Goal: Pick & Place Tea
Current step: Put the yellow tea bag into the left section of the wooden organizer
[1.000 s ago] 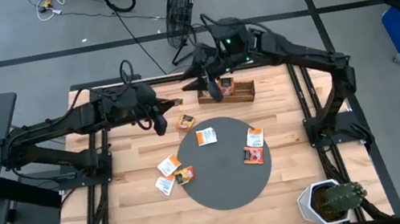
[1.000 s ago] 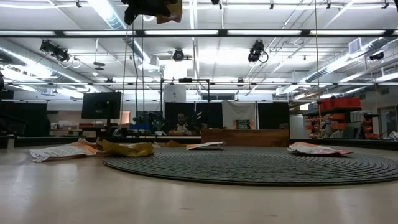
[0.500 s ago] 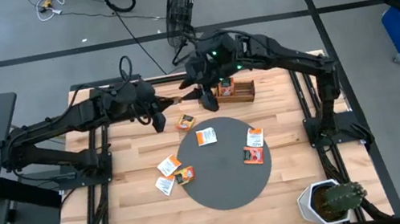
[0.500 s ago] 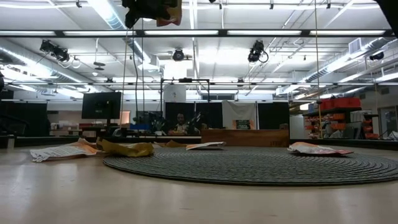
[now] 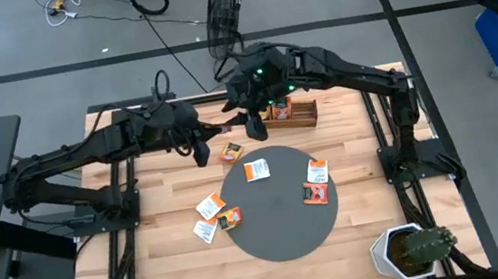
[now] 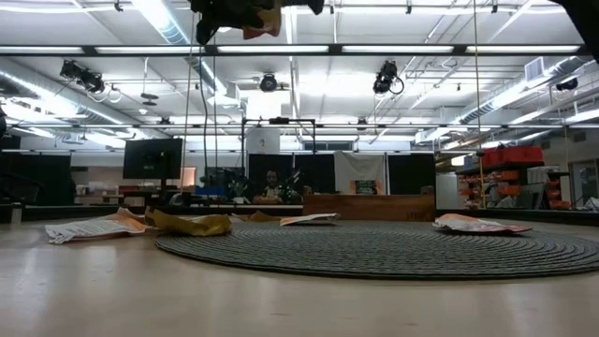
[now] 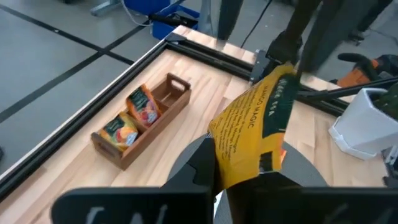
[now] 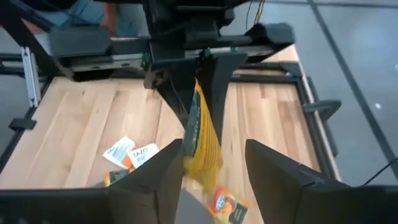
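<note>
**Above the Far Table, a Yellow Sachet Was Held Between Two Arms**

Over the far middle of the table (image 5: 351, 143), the left gripper (image 5: 210, 129) was stretched rightward, clenched on a yellow sachet (image 7: 255, 134). The right gripper (image 5: 247, 117) was reached leftward to meet it, its fingers (image 8: 152, 180) spread wide on either side of the hanging sachet, not touching it.

From overhead, six more sachets were seen on and beside the round dark mat (image 5: 275, 206), with a seventh (image 5: 230, 152) near its far edge. Two orange-printed sachets (image 7: 130, 118) standing in the wooden tray (image 7: 158, 121) were shown clearly only by the left wrist view. A white planter (image 5: 395, 252) was seen at the near right corner.
</note>
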Controlling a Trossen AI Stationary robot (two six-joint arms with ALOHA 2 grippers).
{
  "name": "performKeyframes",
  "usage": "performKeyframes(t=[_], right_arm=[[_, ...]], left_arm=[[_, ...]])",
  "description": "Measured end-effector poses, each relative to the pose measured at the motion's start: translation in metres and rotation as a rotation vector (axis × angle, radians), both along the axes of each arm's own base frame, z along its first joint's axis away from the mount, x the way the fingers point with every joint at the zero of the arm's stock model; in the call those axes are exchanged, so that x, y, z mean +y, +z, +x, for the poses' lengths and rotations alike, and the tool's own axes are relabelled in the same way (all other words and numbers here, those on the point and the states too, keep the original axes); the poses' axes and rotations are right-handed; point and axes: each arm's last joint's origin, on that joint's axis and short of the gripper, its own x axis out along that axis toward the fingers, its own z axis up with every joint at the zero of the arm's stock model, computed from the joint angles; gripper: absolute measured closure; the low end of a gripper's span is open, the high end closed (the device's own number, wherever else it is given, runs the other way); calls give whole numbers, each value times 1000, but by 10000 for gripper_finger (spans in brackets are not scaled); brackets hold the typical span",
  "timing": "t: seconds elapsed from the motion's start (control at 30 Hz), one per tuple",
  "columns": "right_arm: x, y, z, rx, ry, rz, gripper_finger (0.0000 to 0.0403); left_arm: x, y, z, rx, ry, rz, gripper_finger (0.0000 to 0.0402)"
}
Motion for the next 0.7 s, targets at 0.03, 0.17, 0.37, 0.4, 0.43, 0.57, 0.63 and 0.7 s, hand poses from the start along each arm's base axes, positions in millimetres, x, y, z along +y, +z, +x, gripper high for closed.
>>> performKeyframes(t=[0.03, 0.17, 0.37, 0.4, 0.43, 0.57, 0.63, 0.7], right_arm=[[0, -3, 3, 4, 1, 1, 223], [-1, -12, 7, 52, 3, 8, 229], [0, -17, 7, 89, 17, 24, 244], [0, -17, 7, 91, 25, 36, 246], [0, -18, 7, 94, 30, 51, 247], [0, -19, 7, 105, 31, 51, 248], [-1, -22, 9, 115, 11, 40, 248], [-2, -23, 8, 132, -1, 35, 258]], left_arm=[[0, -2, 2, 2, -8, -10, 385], [0, -8, 11, 20, -11, -27, 383], [1, -15, 16, 50, -12, -36, 382], [1, -14, 18, 39, -12, -33, 383], [1, -14, 18, 40, -12, -34, 383], [2, -17, 19, 52, -12, -36, 380], [2, -16, 20, 46, -13, -34, 379], [2, -16, 20, 44, -12, -34, 380]])
